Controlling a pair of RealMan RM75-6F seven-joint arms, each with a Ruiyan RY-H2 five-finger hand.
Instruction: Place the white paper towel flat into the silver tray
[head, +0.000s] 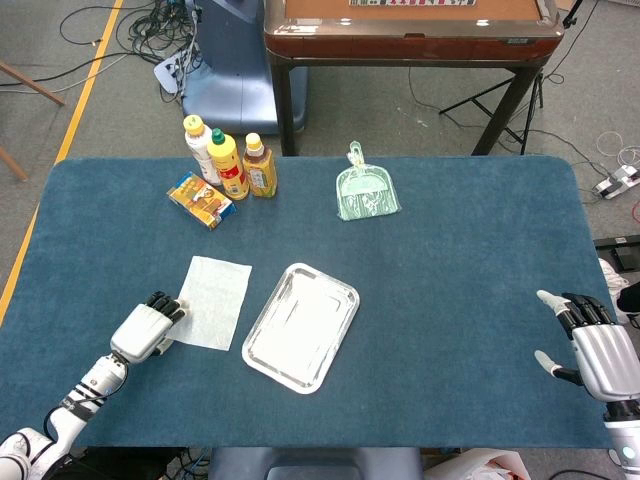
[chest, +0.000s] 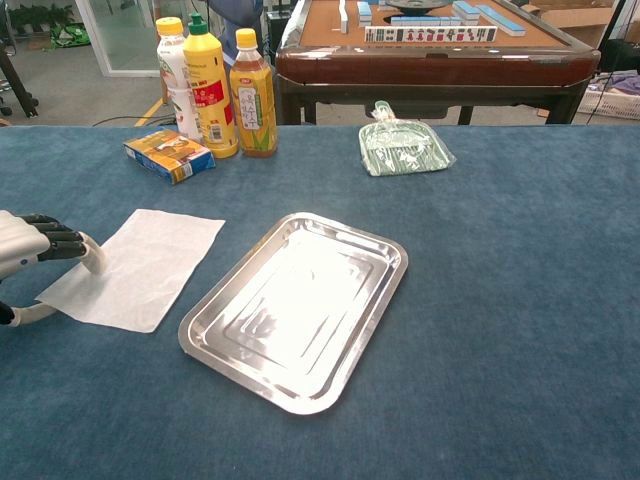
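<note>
The white paper towel (head: 213, 301) lies flat on the blue tablecloth, just left of the empty silver tray (head: 300, 325). In the chest view the towel (chest: 135, 268) sits beside the tray (chest: 295, 305), not touching it. My left hand (head: 145, 329) is at the towel's near-left corner. Its fingertips (chest: 88, 255) reach over the towel's edge, and the thumb lies low by the corner, apart from them. Nothing is gripped. My right hand (head: 595, 352) hovers at the table's right edge with fingers spread, holding nothing.
Three bottles (head: 228, 160) and a small orange box (head: 201, 200) stand at the back left. A green dustpan (head: 366, 192) lies at the back centre. A brown table (head: 410, 25) stands beyond the far edge.
</note>
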